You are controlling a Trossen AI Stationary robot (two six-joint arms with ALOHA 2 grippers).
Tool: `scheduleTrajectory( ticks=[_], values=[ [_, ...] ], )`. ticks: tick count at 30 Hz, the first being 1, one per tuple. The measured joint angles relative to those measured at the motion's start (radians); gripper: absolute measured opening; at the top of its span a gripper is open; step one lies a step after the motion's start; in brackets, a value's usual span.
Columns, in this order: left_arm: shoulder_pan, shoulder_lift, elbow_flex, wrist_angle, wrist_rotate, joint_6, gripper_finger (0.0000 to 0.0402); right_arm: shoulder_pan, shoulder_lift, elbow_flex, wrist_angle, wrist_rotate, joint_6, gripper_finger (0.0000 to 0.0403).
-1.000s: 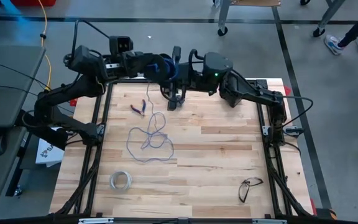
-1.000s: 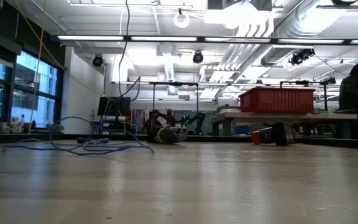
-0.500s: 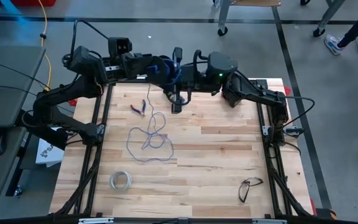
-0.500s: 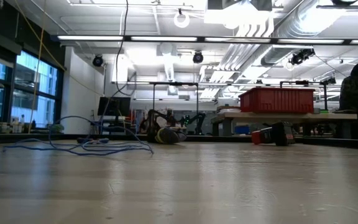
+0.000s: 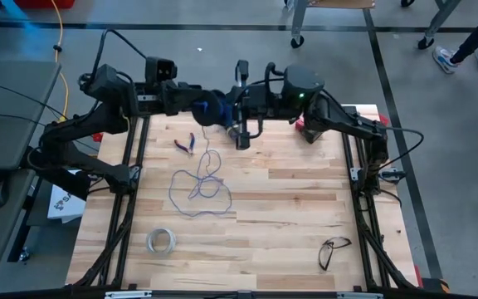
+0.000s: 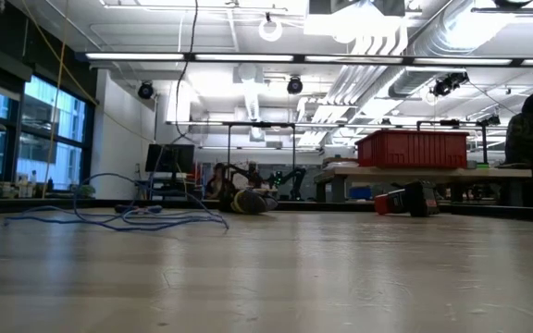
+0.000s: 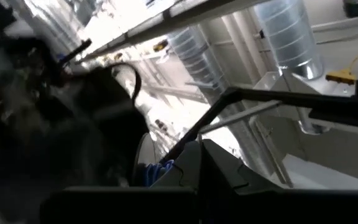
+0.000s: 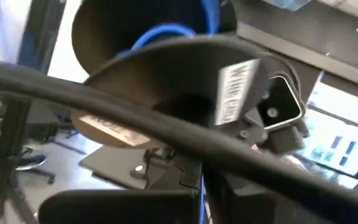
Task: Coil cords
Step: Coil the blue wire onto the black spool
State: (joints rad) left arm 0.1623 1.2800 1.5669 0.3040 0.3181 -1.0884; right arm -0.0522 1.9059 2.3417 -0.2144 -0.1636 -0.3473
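Winding is under way: at table's twelve o'clock, left gripper (image 5: 196,106) holds the spool (image 5: 209,108) clamped, right gripper (image 5: 243,137) closed beside it. Wire (image 5: 197,187) lies looped centre-left. Next, probably feed slack onto spool.

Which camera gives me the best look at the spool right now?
The right wrist view: the spool fills it, blue wire on its core. The high view shows it small between both grippers at the table's back edge. The left wrist view is blurred; the low view misses it.
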Motion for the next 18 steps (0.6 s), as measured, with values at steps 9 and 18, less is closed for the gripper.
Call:
scheduleTrajectory(
  ticks=[9,18],
  values=[
    [-0.014,-0.024,0.0,-0.106,-0.016,0.012,0.0,-0.022,-0.018,-0.001,-0.043,-0.075,0.006,0.0],
    [-0.044,-0.036,-0.001,-0.125,0.002,0.032,0.0,-0.033,-0.038,0.0,-0.077,-0.082,-0.059,0.0]
  ],
)
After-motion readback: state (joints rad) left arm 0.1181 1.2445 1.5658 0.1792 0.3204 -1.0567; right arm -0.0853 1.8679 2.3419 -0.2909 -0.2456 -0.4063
